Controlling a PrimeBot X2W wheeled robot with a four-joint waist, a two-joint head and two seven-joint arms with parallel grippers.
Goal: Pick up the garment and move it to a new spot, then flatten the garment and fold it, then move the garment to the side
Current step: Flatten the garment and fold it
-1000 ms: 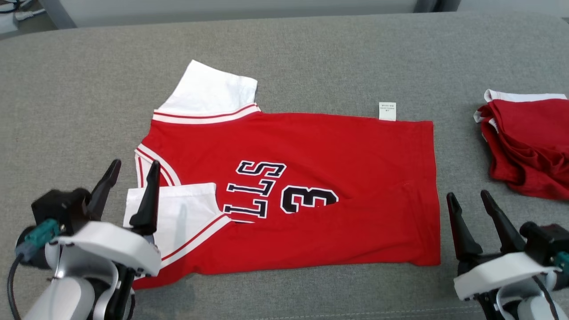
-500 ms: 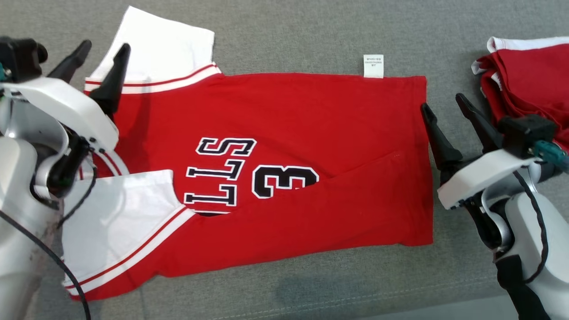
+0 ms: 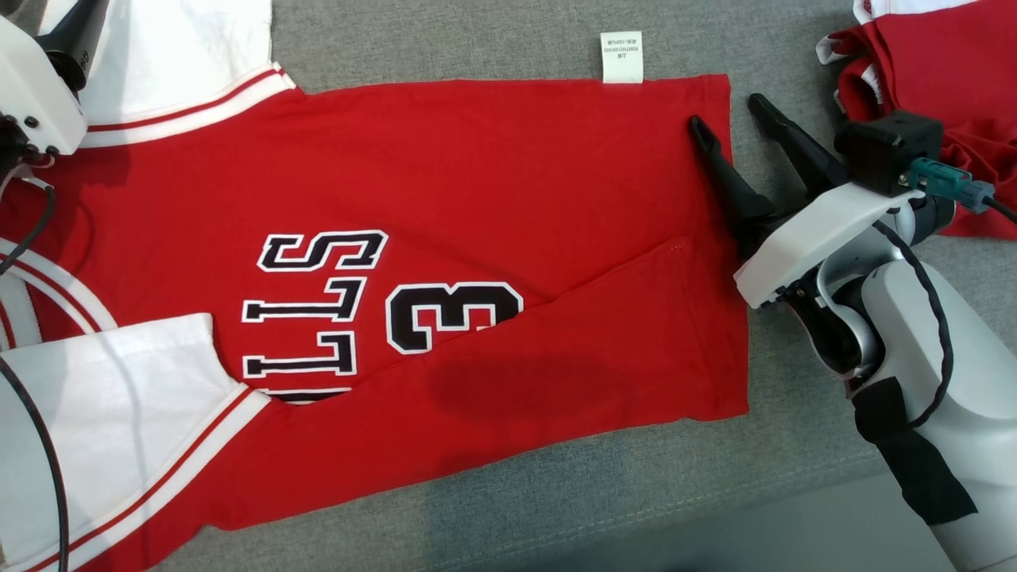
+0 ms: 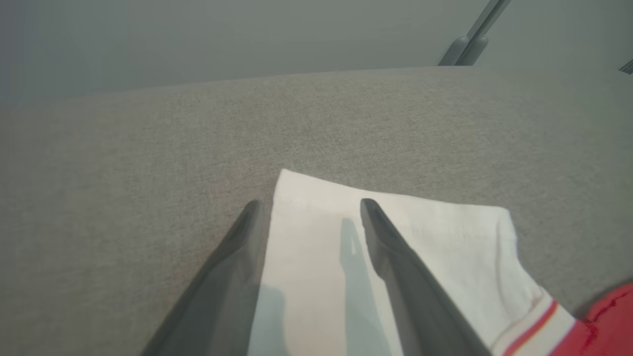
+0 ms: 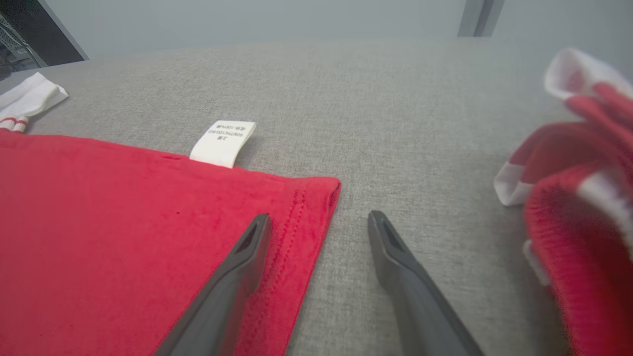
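My right gripper is hanging open astride the red jersey's right hem near its far corner, one finger over cloth, the other over grey upholstery. My left gripper is hovering open over the far white sleeve. The jersey is lying flat, showing "3" and "LLS"; its white care label is too small to read.

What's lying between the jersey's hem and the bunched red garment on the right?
Bare grey fabric surface, clear in the right wrist view. The open right gripper straddles the jersey hem.
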